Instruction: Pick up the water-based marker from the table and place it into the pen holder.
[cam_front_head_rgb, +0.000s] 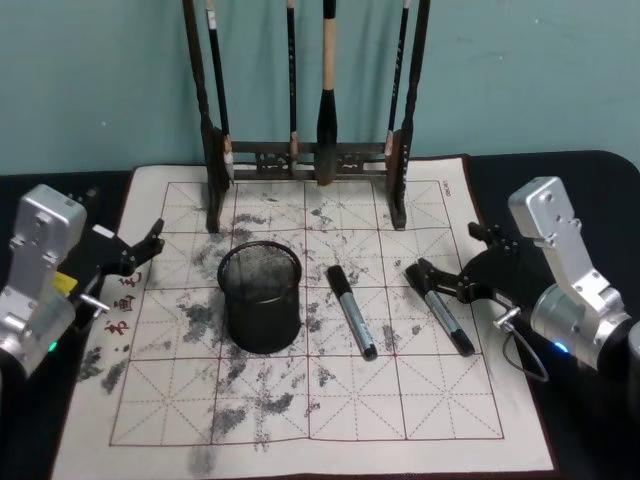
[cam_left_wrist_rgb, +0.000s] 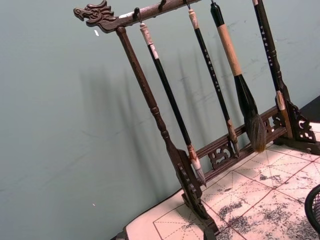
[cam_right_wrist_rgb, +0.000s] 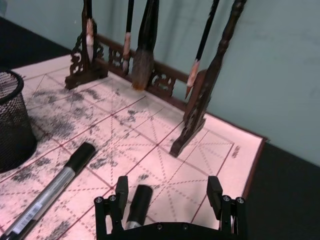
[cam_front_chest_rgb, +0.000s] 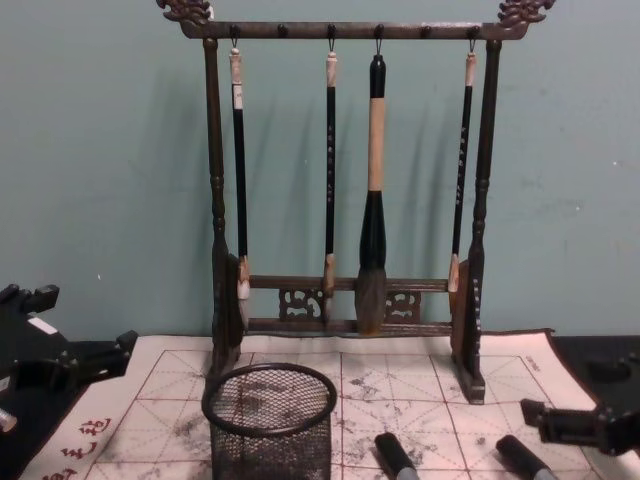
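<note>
Two black-capped, grey-bodied water-based markers lie on the ink-stained grid mat. One marker (cam_front_head_rgb: 352, 312) (cam_right_wrist_rgb: 55, 192) rests just right of the pen holder. The other marker (cam_front_head_rgb: 446, 318) (cam_right_wrist_rgb: 138, 201) lies farther right. My right gripper (cam_front_head_rgb: 447, 252) (cam_right_wrist_rgb: 168, 192) is open, low over the mat, with that second marker's cap between its fingers, close to one finger (cam_right_wrist_rgb: 121, 191). The black wire-mesh pen holder (cam_front_head_rgb: 260, 298) (cam_right_wrist_rgb: 11, 120) (cam_front_chest_rgb: 270, 420) stands upright on the mat's left-centre. My left gripper (cam_front_head_rgb: 150, 248) (cam_front_chest_rgb: 82, 330) rests open at the mat's left edge, holding nothing.
A tall dark wooden brush rack (cam_front_head_rgb: 305, 160) (cam_front_chest_rgb: 350, 200) (cam_left_wrist_rgb: 165, 135) with several hanging brushes stands along the mat's far edge, against the teal wall. The mat (cam_front_head_rgb: 300, 420) lies on a black table; its nearest strip holds only ink smudges.
</note>
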